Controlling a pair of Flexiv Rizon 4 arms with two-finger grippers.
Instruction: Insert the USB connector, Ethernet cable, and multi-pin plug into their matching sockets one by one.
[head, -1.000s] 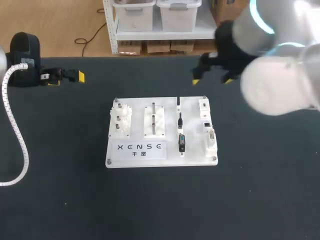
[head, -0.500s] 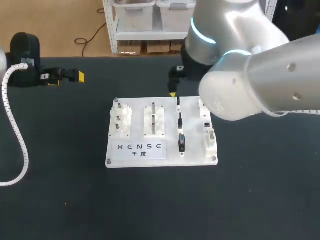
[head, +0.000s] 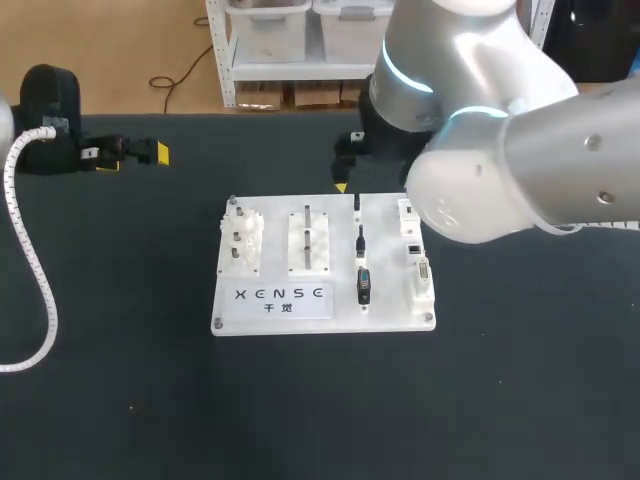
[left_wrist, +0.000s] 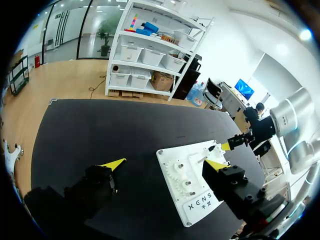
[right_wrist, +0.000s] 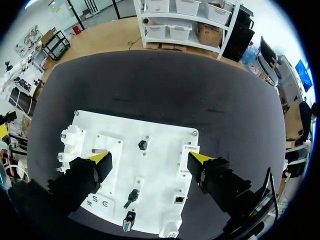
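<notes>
Plugs: three, USB connector (head: 357, 203), Ethernet cable (head: 361, 241), multi-pin plug (head: 364, 285), in a row mid-board.
Sockets (head: 413, 247): three along the board's right edge, look unfilled.
Progress: none plugged in; all three left.
Right gripper (right_wrist: 150, 157): spread, empty, over the board (head: 280, 315).
Left gripper (left_wrist: 165, 163): spread, empty, well apart from the board.

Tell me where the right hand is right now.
The right hand hovers open over the white board, at its far edge in the head view, beside the farthest black connector.
</notes>
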